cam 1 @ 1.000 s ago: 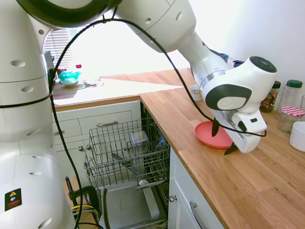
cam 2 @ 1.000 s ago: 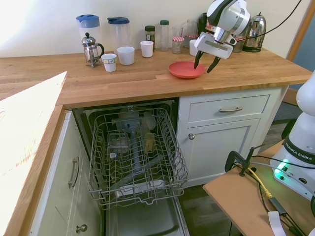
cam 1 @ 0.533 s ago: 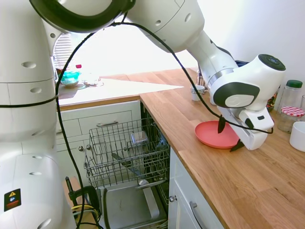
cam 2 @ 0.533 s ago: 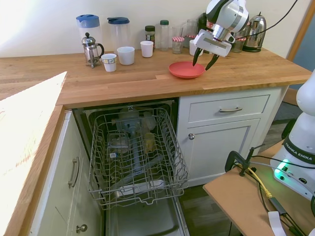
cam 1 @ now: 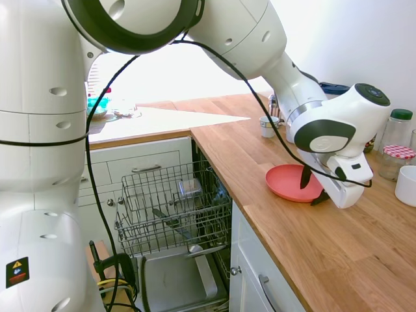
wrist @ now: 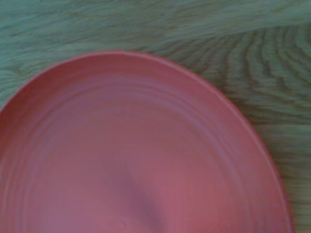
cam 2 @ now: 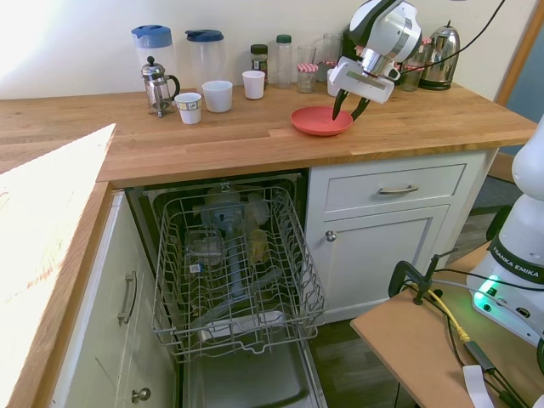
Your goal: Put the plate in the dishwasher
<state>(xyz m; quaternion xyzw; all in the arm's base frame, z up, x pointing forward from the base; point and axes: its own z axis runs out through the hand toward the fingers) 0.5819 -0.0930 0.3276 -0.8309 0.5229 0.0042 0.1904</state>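
The salmon-pink plate (cam 1: 286, 182) (cam 2: 316, 121) lies flat on the wooden counter, near its front edge and above the white cupboard. It fills most of the wrist view as the plate (wrist: 136, 155). My gripper (cam 1: 312, 188) (cam 2: 349, 109) points down at the plate's far-right rim. It is open, with one finger over the inside of the plate and the other outside the rim. The dishwasher (cam 2: 234, 272) (cam 1: 172, 208) stands open under the counter to the left. Its grey wire rack is pulled out over the lowered door (cam 2: 246, 387), and a few items lie in the rack.
Along the wall stand a French press (cam 2: 155, 85), two blue-lidded jugs (cam 2: 153, 47), white mugs (cam 2: 218, 95), jars (cam 2: 282, 59) and a kettle (cam 2: 440, 58). A white cup (cam 1: 407, 185) and a red-lidded jar (cam 1: 395, 159) sit just beyond the gripper.
The gripper has come down and shifted a little toward the plate's rim. Its fingers stand closer together than a second ago. The plate has barely moved.
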